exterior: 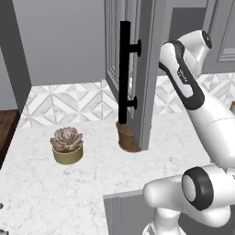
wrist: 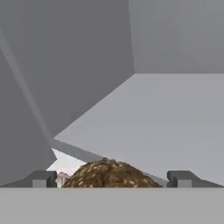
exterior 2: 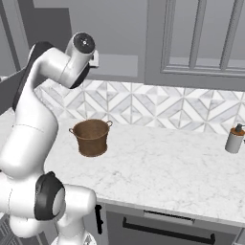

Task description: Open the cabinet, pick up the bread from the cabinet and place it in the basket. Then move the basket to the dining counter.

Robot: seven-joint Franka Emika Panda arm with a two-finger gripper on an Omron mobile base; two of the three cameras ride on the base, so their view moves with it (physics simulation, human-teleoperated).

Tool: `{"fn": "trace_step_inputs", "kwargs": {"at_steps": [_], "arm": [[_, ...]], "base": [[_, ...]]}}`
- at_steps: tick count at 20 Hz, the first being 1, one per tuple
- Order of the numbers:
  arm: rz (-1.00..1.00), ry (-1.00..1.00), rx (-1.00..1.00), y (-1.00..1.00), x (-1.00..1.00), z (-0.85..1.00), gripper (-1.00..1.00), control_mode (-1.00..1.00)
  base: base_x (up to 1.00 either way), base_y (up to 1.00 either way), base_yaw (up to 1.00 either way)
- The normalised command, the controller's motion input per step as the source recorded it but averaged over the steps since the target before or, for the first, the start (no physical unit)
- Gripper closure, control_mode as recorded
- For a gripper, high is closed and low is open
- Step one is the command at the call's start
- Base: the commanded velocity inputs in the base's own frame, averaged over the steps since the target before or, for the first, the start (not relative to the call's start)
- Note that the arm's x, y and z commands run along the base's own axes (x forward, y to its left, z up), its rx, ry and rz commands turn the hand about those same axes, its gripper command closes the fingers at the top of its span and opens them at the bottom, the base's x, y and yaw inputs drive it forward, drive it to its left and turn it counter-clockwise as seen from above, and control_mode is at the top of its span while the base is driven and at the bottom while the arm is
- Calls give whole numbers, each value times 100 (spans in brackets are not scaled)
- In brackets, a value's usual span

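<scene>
Cabinet (exterior: 149, 69) door swung open, edge-on in the left base view, long black bar handle (exterior: 125, 71) vertical on its face. Bread (wrist: 109, 175), brown and seed-speckled, is held in the gripper, clear of the grey cabinet shelf. Basket (exterior 2: 91, 137) upright on the tiled-back worktop beneath, brown, tapered.

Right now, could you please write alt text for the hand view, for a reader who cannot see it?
A brown seeded bread is held between the two dark fingertips of the end effector, low in the picture. Behind it are the bare grey shelf and walls of the cabinet.
</scene>
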Motion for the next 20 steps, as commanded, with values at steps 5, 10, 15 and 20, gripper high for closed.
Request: {"fn": "trace_step_inputs", "kwargs": {"at_steps": [5,10,15,20], "arm": [[-12,-6,6,-9,-100,-19,100,-100],[-22,8,3,-9,-100,-26,100,-100],[-20,36,7,-39,-40,-78,100,-100],[-13,23,9,-35,58,-100,100,-100]], "base": [[0,0,0],[0,0,0],[0,0,0],[0,0,0]]}}
